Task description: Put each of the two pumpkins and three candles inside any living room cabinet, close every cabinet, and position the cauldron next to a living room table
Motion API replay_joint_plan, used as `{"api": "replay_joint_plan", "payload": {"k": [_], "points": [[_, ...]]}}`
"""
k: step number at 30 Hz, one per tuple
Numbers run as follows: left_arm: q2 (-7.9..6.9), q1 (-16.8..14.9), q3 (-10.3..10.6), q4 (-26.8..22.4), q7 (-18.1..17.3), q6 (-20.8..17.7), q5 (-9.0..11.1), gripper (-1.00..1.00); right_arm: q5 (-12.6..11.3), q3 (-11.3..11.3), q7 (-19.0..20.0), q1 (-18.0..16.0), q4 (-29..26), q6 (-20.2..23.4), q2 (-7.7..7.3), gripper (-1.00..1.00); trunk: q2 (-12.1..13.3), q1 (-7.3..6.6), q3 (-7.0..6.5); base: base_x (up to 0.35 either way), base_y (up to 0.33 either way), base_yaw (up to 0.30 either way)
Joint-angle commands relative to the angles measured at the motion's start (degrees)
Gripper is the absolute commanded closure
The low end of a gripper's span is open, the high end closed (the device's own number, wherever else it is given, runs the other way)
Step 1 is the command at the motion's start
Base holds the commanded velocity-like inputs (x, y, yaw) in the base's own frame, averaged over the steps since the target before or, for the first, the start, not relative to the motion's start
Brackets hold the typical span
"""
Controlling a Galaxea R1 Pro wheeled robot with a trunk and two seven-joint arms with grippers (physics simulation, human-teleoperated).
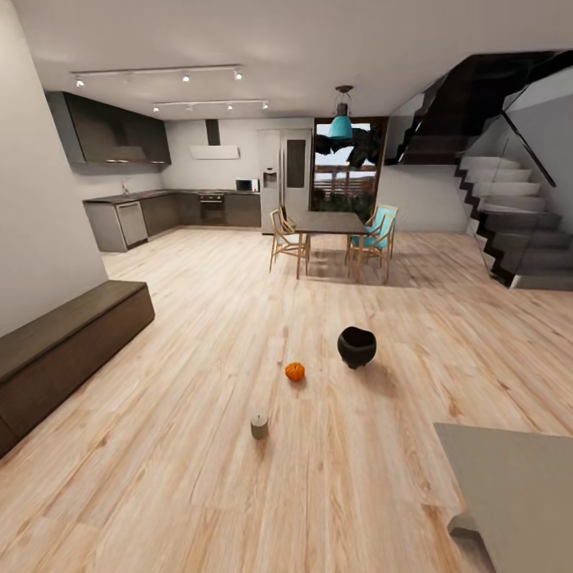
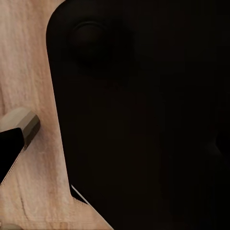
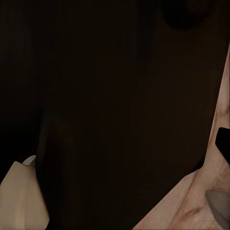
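In the head view one orange pumpkin (image 1: 294, 371) sits on the wood floor in mid-room. A short cream candle (image 1: 259, 424) stands upright on the floor, nearer to me and slightly left of it. The black cauldron (image 1: 356, 346) stands on the floor just right of the pumpkin and a little farther away. The long, low dark brown cabinet (image 1: 64, 342) runs along the left wall, its front shut. A corner of the grey-olive table (image 1: 517, 485) shows at the lower right. Both wrist views show a dark part of my own body (image 2: 143, 120) over pale floor.
A dining table with wooden and teal chairs (image 1: 330, 227) stands farther back. A dark staircase (image 1: 509, 231) rises at the right. Kitchen counters (image 1: 159, 211) line the far left. Open wood floor (image 1: 199, 477) lies between me and the floor objects.
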State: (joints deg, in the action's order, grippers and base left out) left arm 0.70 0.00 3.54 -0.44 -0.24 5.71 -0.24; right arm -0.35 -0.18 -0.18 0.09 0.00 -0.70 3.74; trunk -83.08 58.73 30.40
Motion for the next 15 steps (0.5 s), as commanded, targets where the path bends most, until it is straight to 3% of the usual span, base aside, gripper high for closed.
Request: {"api": "replay_joint_plan", "payload": {"k": [1,8,15], "points": [[0.00,0.0,0.0,0.0,0.0,0.0,0.0,-1.00,0.0,0.0,0.0,0.0,0.0,0.0,0.01,-1.00,0.0,0.00,0.00,0.285,0.000,0.000],[0.08,0.0,0.1,0.0,0.0,0.0,0.0,-1.00,0.0,0.0,0.0,0.0,0.0,0.0,0.04,-1.00,0.0,0.00,0.00,0.239,0.000,0.007],[0.16,0.0,0.1,0.0,0.0,0.0,0.0,-1.00,0.0,0.0,0.0,0.0,0.0,0.0,0.04,-1.00,0.0,0.00,0.00,0.079,0.000,0.204]]}}
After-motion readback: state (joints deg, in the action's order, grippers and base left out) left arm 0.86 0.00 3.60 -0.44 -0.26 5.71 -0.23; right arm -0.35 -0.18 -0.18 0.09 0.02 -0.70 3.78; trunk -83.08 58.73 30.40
